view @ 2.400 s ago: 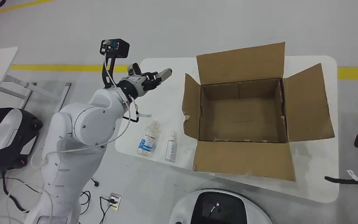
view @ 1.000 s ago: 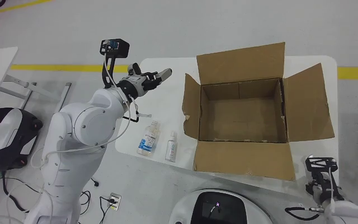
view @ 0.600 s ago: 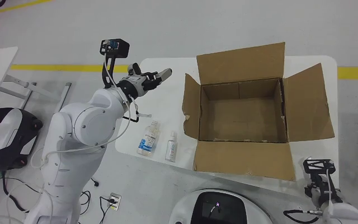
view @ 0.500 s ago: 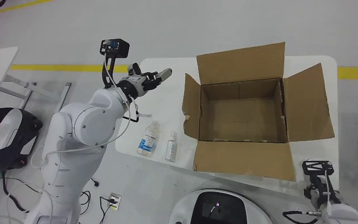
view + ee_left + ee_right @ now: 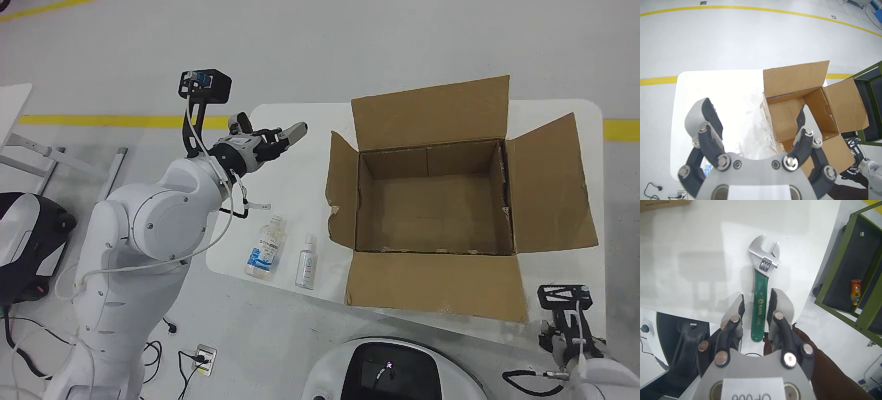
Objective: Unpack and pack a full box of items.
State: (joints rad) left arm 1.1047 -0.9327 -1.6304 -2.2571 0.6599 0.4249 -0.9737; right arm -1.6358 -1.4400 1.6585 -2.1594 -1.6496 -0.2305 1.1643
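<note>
Black-padded, the right gripper (image 5: 757, 295) stands narrowly open astride the green handle of an adjustable wrench (image 5: 761, 289). A gap shows on one side, and the other pad is just beside the handle. The wrench is at the near right corner of the white table (image 5: 290, 190), steel head pointing inward, handle end past the near edge. The cardboard box (image 5: 430, 115) sits mid-surface toward the right, all four flaps splayed. A blue-labelled bottle (image 5: 265, 247) and a slim white bottle (image 5: 306, 263) lie side by side at the near left edge. The left gripper (image 5: 755, 105) hangs wide open, holding nothing, over the far left corner.
</note>
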